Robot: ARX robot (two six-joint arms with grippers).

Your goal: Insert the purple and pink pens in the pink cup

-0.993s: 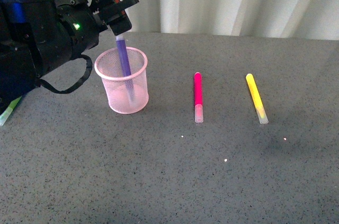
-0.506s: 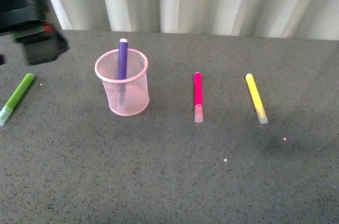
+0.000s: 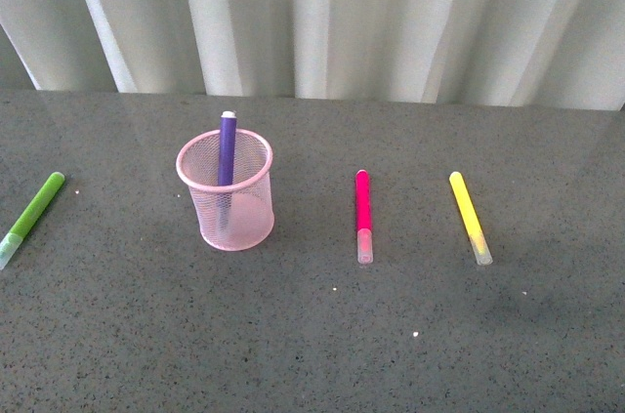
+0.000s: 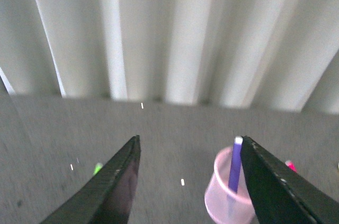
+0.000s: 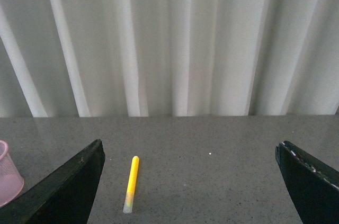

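Observation:
The pink cup [image 3: 227, 200] stands upright on the grey table, left of centre. The purple pen [image 3: 227, 145] stands inside it, its top sticking above the rim. To the right of the cup the pink pen [image 3: 363, 210] lies flat on the table, clear cap toward me. Neither arm shows in the front view. My left gripper [image 4: 190, 139] is open and empty, high and back from the cup [image 4: 224, 203], with the purple pen [image 4: 234, 164] seen beside its one finger. My right gripper [image 5: 190, 147] is open and empty above the table.
A yellow marker [image 3: 469, 216] lies right of the pink pen and shows in the right wrist view [image 5: 131, 181]. A lime green marker [image 3: 32, 206] lies at the far left edge. A white curtain [image 3: 322, 13] hangs behind the table.
The left arm has let go of the purple pen in the cup and pulled back out of the front view. The green marker it hid is uncovered.

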